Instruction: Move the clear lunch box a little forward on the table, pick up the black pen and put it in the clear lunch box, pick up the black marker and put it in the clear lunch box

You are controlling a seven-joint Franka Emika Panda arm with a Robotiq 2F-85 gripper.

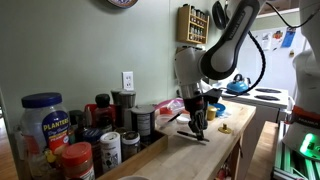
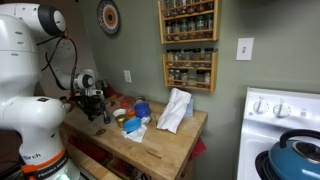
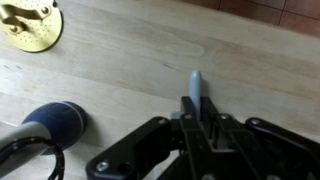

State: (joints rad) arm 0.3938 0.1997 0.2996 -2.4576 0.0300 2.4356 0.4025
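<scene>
While it sits low over the wooden table [image 3: 140,60], the gripper [image 3: 193,115] is clamped tight on the pen [image 3: 193,82], grey tip poking out past the fingers, gold disc [image 3: 30,25] far left, blue round object [image 3: 58,122] near left.

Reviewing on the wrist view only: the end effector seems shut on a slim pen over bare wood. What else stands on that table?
Observer: In an exterior view, spice jars crowd one end of the table, to the side of the end effector.
Operator: Anything soft lying about?
Observer: Yes, a crumpled white cloth or bag sits toward the table's other end.
Operator: And beyond the table?
Observer: A white stove with a blue kettle on it.
</scene>
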